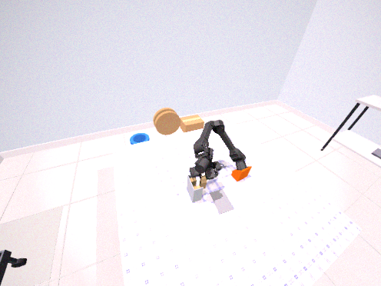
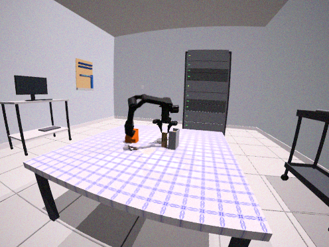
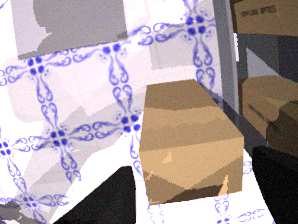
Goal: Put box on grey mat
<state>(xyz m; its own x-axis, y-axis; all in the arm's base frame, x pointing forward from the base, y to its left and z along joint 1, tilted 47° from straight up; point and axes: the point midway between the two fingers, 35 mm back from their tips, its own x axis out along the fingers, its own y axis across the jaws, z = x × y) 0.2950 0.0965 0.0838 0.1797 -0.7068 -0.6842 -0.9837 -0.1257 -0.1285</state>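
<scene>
A tan box [image 1: 203,182] [image 2: 164,141] [image 3: 192,145] stands upright on the table, outside the bin and close beside it. Its large code is not readable. The grey bin [image 1: 195,195] [image 2: 174,142] [image 3: 228,60] holds two tan boxes; one box [image 3: 265,18] shows small print, and the other box [image 3: 275,95] is partly behind the black finger. My gripper [image 2: 164,131] [image 3: 194,167] points down and is open, with its fingertips on either side of the lone box near its top. No grip on it shows. The grey mat [image 1: 226,205] [image 3: 27,40] bears only a shadow.
An orange block [image 1: 241,174] [image 2: 132,137] is at the arm's base. A blue ring-shaped dish [image 1: 139,138], round tan discs [image 1: 167,121] and a tan carton [image 1: 192,124] are farther back. The bin's wall rises close beside the right finger.
</scene>
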